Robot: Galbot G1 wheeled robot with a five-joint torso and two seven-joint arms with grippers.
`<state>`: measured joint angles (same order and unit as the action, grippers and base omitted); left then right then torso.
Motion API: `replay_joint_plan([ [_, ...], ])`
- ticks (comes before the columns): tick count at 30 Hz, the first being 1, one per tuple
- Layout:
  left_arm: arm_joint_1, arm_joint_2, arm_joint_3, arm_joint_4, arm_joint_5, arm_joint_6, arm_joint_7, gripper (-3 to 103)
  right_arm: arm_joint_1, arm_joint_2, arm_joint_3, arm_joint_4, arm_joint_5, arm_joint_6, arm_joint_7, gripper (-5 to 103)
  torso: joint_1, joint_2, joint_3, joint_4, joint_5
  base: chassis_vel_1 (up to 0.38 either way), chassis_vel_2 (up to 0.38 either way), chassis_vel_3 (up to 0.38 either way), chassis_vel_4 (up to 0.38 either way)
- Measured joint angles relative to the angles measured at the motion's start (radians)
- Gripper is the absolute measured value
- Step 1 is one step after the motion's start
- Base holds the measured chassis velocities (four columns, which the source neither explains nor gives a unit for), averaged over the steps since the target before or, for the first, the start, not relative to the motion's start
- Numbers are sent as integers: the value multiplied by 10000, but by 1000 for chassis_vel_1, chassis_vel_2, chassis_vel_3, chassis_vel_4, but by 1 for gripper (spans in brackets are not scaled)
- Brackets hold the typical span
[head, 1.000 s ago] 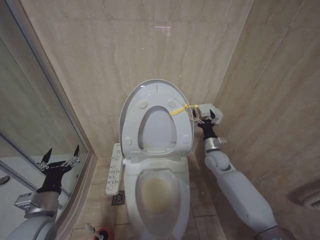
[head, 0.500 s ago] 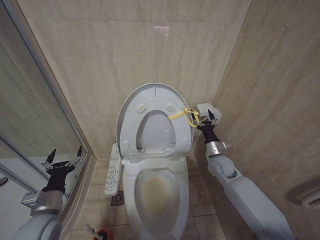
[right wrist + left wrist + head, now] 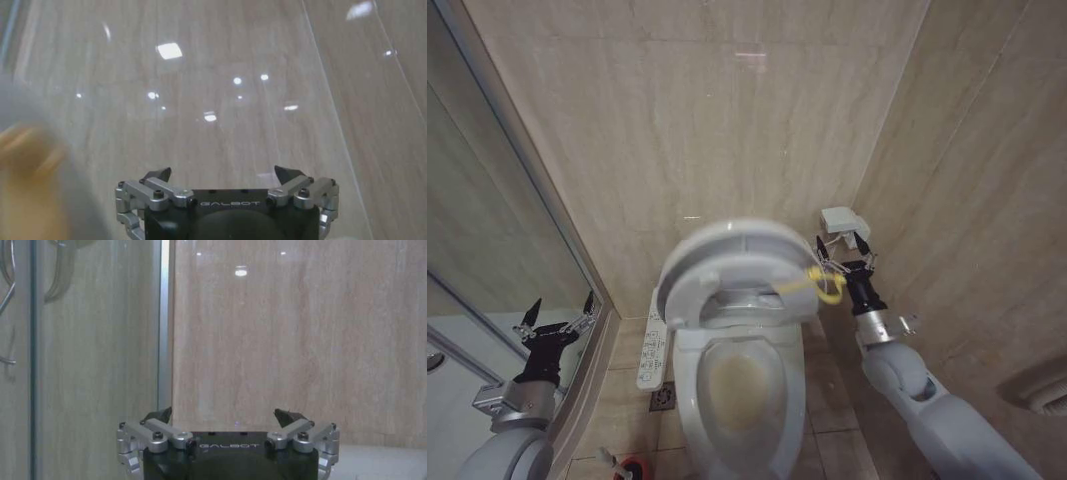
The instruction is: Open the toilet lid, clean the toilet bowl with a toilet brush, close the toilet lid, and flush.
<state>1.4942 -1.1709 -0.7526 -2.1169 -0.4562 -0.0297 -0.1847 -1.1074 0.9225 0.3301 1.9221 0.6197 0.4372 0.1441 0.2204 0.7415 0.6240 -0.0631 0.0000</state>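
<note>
The white toilet lid (image 3: 732, 260) hangs half lowered and motion-blurred over the toilet bowl (image 3: 742, 385), whose inside is stained yellowish. A yellow loop (image 3: 822, 280) dangles from the lid's right edge. My right gripper (image 3: 842, 245) is open just right of that loop, with nothing between its fingers; in the right wrist view the right gripper (image 3: 223, 172) faces the wall, with the blurred lid and loop (image 3: 27, 165) beside it. My left gripper (image 3: 562, 305) waits open at the lower left by the glass, and the left gripper (image 3: 223, 414) faces the tiled wall. The red-orange holder of the toilet brush (image 3: 627, 467) peeks in on the floor.
A glass shower partition (image 3: 497, 250) runs along the left. The seat's control panel (image 3: 653, 350) sticks out left of the bowl, with a floor drain (image 3: 663, 398) below it. A white box (image 3: 839, 218) is fixed to the wall behind my right gripper. Tiled walls close in behind and to the right.
The lid has swung forward from upright against the wall to half lowered. My right gripper has come forward with the yellow loop. The left arm has barely moved.
</note>
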Motion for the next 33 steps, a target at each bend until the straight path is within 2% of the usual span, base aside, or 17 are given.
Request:
replay_joint_plan([
  [6,29,-25,46,-57,12,3,-3,100,-1040,-192,724,779,-45,68,49,100,0,0,0,-12,1,0,0,0,0],
  [15,31,-69,222,-126,12,-4,-5,100,-2232,-191,1729,1547,-76,65,176,100,0,0,0,-9,0,0,0,0,0],
  [24,18,-112,428,-332,-157,-38,-42,100,-2958,294,2308,2330,-93,-3,252,100,0,0,0,-9,0,0,0,0,0],
  [33,192,-155,403,-559,-188,-26,-72,100,-3760,702,2703,3436,-111,-748,1139,100,0,1,1,-7,0,0,0,0,0],
])
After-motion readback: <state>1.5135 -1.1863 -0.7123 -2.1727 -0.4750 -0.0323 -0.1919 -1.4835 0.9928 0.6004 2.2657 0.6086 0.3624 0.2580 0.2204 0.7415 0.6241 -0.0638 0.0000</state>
